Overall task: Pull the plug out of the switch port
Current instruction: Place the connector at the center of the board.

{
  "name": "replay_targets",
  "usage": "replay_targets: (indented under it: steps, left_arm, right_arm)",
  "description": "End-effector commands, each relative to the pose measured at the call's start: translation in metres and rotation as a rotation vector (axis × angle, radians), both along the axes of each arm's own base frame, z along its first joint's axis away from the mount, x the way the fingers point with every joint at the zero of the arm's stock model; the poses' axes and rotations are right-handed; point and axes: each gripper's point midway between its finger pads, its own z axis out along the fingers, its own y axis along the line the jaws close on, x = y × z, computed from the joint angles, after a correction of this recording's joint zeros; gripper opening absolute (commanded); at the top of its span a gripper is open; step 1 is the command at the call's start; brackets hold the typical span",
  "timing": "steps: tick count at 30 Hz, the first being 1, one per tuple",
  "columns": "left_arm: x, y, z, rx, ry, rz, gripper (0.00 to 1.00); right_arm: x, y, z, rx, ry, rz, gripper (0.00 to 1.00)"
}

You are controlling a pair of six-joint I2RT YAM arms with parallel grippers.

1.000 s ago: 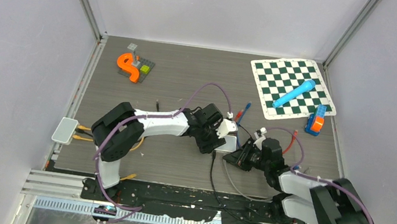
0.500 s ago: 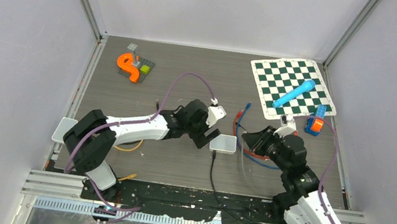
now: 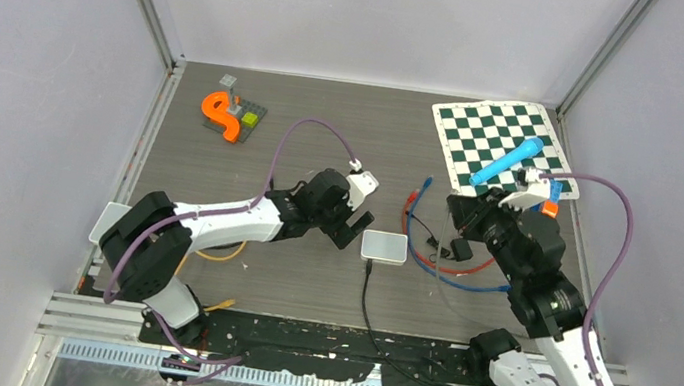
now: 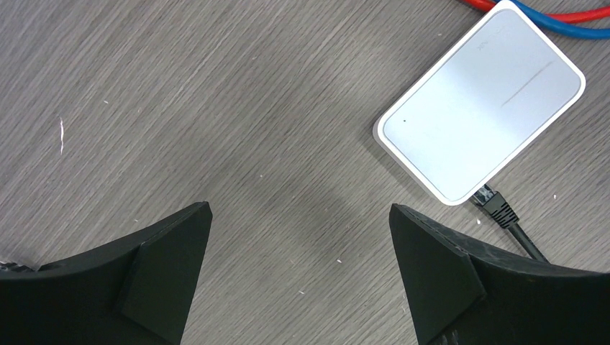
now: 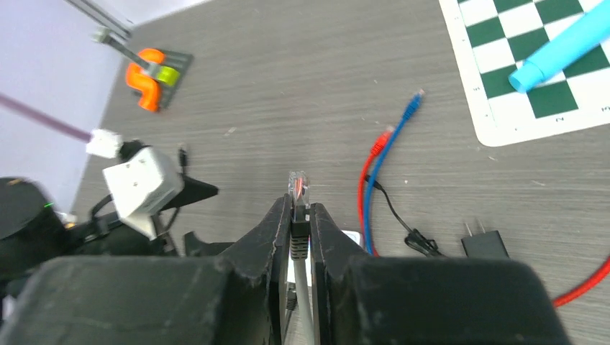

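The white switch [image 3: 384,247] lies flat on the table, also in the left wrist view [image 4: 480,129]. My left gripper [image 3: 355,223] [image 4: 300,208] stands open just left of it, nothing between its fingers. My right gripper [image 3: 456,212] [image 5: 301,205] is raised to the right of the switch, shut on the plug [image 5: 298,188]. That plug is clear, with a black boot and a grey cable, and it is free of the switch. A black cable's plug [image 4: 496,208] sits in a port on the switch's near side.
Red and blue cables [image 3: 411,225] and a black power adapter [image 3: 461,246] lie right of the switch. A chequered mat [image 3: 467,135] with a blue cylinder [image 3: 507,161] is at the back right. An orange piece on a grey plate [image 3: 221,113] is at the back left.
My left gripper opened, let go of the switch and drew back to the left. My right arm rose and swung right and back, carrying the plug away from the switch.
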Motion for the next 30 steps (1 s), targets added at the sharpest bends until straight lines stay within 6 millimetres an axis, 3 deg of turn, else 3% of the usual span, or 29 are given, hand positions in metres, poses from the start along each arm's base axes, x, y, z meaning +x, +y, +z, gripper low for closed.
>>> replay_targets:
  steps: [1, 5, 8, 9, 19, 24, 25, 28, 30]
  left_arm:
    - [0.009, -0.006, 0.023, -0.070, -0.060, 0.025, 0.99]
    - [0.007, -0.004, 0.026, -0.075, -0.061, 0.026, 1.00]
    - [0.007, -0.001, 0.032, -0.083, -0.076, 0.040, 1.00]
    - [0.007, 0.000, 0.032, -0.082, -0.078, 0.044, 1.00]
    - [0.007, 0.002, 0.031, -0.069, -0.069, 0.049, 0.99]
    - [0.008, -0.002, 0.030, -0.064, -0.057, 0.042, 0.99]
    - [0.008, -0.002, 0.030, -0.064, -0.055, 0.040, 0.99]
    - [0.008, -0.002, 0.031, -0.067, -0.057, 0.040, 0.99]
    - [0.008, -0.002, 0.031, -0.064, -0.058, 0.038, 0.99]
  right_arm:
    - [0.028, -0.002, -0.022, -0.057, 0.110, -0.071, 0.05]
    - [0.053, 0.022, -0.039, -0.014, 0.161, -0.012, 0.05]
    - [0.076, 0.029, -0.053, -0.017, 0.201, -0.014, 0.05]
    - [0.082, 0.031, -0.049, -0.012, 0.196, -0.009, 0.05]
    - [0.135, 0.035, -0.050, 0.039, 0.231, 0.032, 0.10]
    - [0.151, 0.035, -0.075, 0.032, 0.301, 0.043, 0.15]
    - [0.151, 0.035, -0.088, 0.024, 0.343, 0.045, 0.16]
    - [0.153, 0.032, -0.099, 0.001, 0.385, 0.045, 0.23]
    - [0.152, 0.032, -0.103, -0.019, 0.400, 0.060, 0.38]
